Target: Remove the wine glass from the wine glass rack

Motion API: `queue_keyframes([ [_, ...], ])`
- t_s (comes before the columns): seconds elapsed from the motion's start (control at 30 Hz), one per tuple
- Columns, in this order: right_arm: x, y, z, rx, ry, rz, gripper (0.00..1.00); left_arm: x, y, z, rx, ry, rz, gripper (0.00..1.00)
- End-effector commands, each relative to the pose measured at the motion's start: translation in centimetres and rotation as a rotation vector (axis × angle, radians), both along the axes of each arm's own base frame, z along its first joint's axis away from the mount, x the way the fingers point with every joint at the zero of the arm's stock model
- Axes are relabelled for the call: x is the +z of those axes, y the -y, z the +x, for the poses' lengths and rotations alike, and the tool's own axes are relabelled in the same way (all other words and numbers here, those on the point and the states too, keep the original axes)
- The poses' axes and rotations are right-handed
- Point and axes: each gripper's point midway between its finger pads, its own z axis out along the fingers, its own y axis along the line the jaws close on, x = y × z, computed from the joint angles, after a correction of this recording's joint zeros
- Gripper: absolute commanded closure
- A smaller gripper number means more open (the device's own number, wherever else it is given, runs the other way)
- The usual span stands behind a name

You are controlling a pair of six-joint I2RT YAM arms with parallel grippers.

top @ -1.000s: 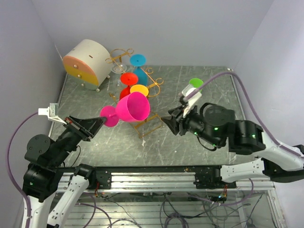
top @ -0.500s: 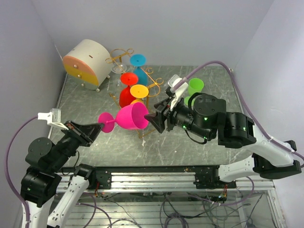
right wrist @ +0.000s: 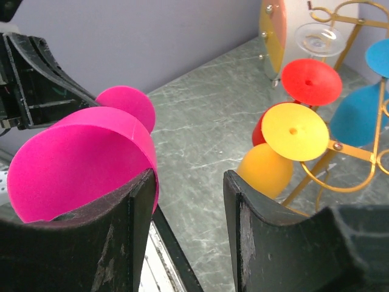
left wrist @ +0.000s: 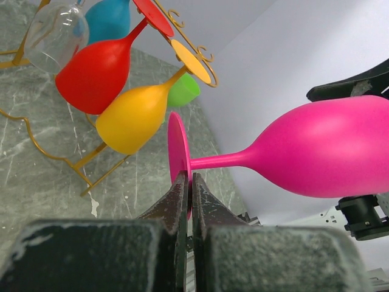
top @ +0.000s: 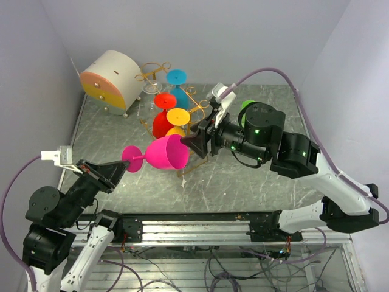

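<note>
Grey marble tabletop [top: 255, 182] from above: the pink wine glass [top: 165, 152] hangs sideways, off the gold wire rack [top: 198, 108]. Left wrist: the left gripper [left wrist: 188, 181] pinches its foot. Right wrist: the right gripper [right wrist: 188, 182] gapes at the bowl's rim.

- right gripper [right wrist: 187, 234]: two dark fingers [right wrist: 121, 243] at bottom of frame, jaws apart, bare gap between
- pink wine glass [right wrist: 76, 161]: lying sideways, open mouth toward camera, rim right at left finger's top edge; contact unclear
- its round foot shows behind the bowl
- left gripper [right wrist: 85, 97]: dark, upper left, tips at the foot; grip hidden
- wine glass rack [right wrist: 340, 152]: gold wire, right side
- red glass [right wrist: 310, 82], yellow glass [right wrist: 295, 131], blue glass [right wrist: 358, 112], clear glass [right wrist: 319, 38] hang on it, feet toward camera
- drawer box [right wrist: 273, 30]: white-and-orange, top, partly cut off
- table [right wrist: 206, 128]: grey-green marble
</note>
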Motion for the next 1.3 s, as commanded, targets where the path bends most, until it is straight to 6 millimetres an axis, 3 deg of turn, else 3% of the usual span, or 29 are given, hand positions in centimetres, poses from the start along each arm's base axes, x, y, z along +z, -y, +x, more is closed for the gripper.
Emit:
queue_keyframes([
  [0.0, -0.3, -2.0, -0.9, 0.106, -0.025, 0.017, 0.53, 2.0, 0.1, -0.7, -0.019, 0.078, -0.004, 0.93],
  [0.17, -0.8, -2.8, -1.3, 0.153, -0.04, 0.008, 0.57, 2.3, 0.2, -0.4, -0.02, 0.081, -0.003, 0.93],
  [0.23, -0.9, -3.0, -1.2, 0.152, -0.045, 0.001, 0.69, 2.5, 0.3, -0.3, -0.026, 0.087, -0.007, 0.93],
  [0.33, -0.9, -2.8, -0.9, 0.139, -0.048, 0.001, 0.97, 2.6, 0.3, -0.1, -0.019, 0.084, -0.008, 0.93],
  [0.37, -0.8, -2.6, -0.7, 0.124, -0.046, 0.005, 1.0, 2.5, 0.2, 0.1, -0.012, 0.079, -0.008, 0.93],
  [0.53, 0.9, 0.1, 2.9, -0.047, -0.016, 0.038, 1.0, 1.6, -0.5, 1.3, 0.052, 0.024, 0.001, 0.66],
  [0.67, 4.6, 4.6, 8.3, -0.215, 0.036, 0.13, 1.0, 1.3, -1.2, 2.6, 0.11, -0.002, 0.028, 0.53],
  [0.87, 9.3, 10.0, 14.8, -0.486, 0.116, 0.205, 1.0, 1.4, -2.4, 4.2, 0.195, -0.017, 0.082, 0.52],
  [0.97, 9.8, 13.1, 19.2, -0.666, 0.122, 0.211, 1.0, 0.9, -2.8, 4.9, 0.225, -0.028, 0.124, 0.53],
  [1.07, 9.1, 18.0, 23.7, -0.9, 0.095, 0.198, 1.0, -0.6, -3.9, 5.7, 0.285, -0.071, 0.179, 0.53],
  [1.1, 8.5, 20.6, 25.5, -0.978, 0.077, 0.196, 1.0, -1.1, -4.3, 6.0, 0.306, -0.081, 0.203, 0.54],
  [1.2, 4.9, 27.8, 29.9, -1.162, -0.005, 0.161, 1.0, -2.9, -5.3, 6.6, 0.355, -0.12, 0.266, 0.54],
  [1.27, 1.5, 32.1, 32.1, -1.254, -0.083, 0.13, 1.0, -3.8, -6.0, 6.8, 0.388, -0.138, 0.298, 0.55],
])
